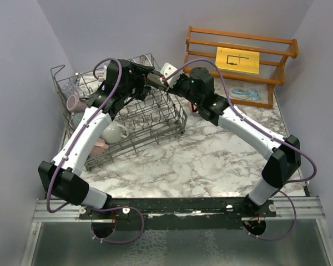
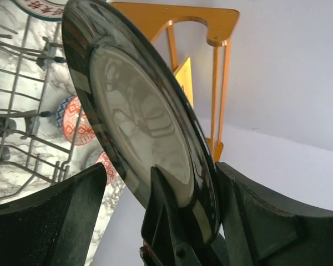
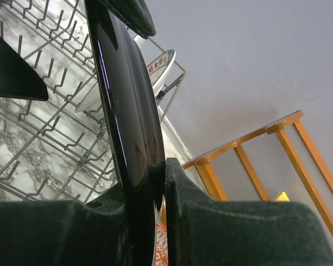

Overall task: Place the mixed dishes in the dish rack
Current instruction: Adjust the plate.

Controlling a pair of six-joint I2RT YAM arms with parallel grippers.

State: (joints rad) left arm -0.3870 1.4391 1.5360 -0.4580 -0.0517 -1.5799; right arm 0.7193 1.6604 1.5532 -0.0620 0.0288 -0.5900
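Top external: both arms meet above the dish rack (image 1: 150,124) on the counter (image 1: 211,149). The dark plate (image 1: 155,79) is in the air between the left hand (image 1: 147,75) and the right hand (image 1: 173,83), with mugs (image 1: 114,132) in the rack below.

Left wrist: left hand is wide apart, straddling the plate (image 2: 139,122), no pad clearly touching. Red-patterned bowls (image 2: 75,119) sit underneath. Risk: if the right lets go before the left closes, the plate drops onto the tines or dishes.

Right wrist: right hand (image 3: 150,188) is clamped on the plate's rim, plate edge-on. Glossy rim and a small bite, so it could pivot or slip. A lettered plate (image 3: 158,66) stands close by, so it may get knocked.
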